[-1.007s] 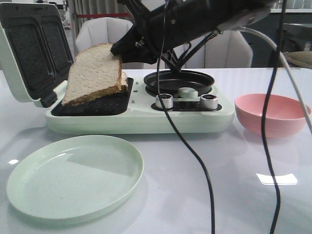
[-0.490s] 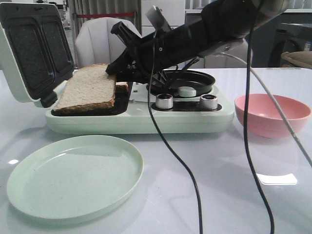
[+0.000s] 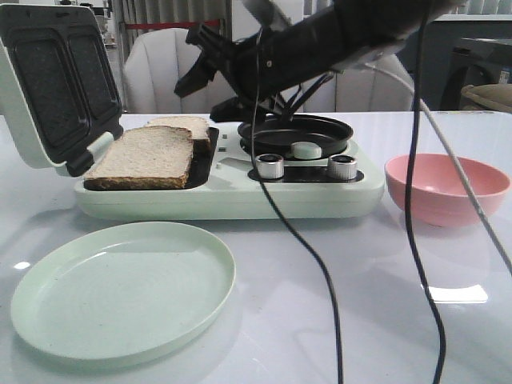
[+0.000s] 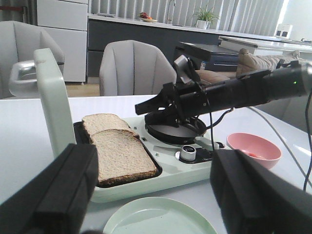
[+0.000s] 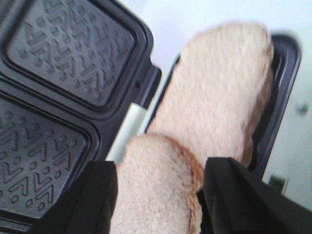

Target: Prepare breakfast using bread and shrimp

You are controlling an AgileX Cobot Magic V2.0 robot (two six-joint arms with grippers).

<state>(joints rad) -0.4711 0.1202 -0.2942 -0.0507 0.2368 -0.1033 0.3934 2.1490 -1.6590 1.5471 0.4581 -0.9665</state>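
Note:
Two slices of bread lie in the open sandwich maker's dark tray. The nearer slice overlaps the edge of the farther slice. My right gripper hangs open a little above the bread, holding nothing; both slices show below its fingers. My left gripper is open and empty, well back from the appliance over the green plate. The shrimp are not clearly visible; a small orange spot shows inside the pink bowl.
The sandwich maker's lid stands upright at the left. A black round pan and two knobs occupy its right half. A pale green plate lies in front, the pink bowl to the right. Black cables hang across the front view.
The right gripper lowered the tilted slice flat into the tray, let it go, and lifted away open.

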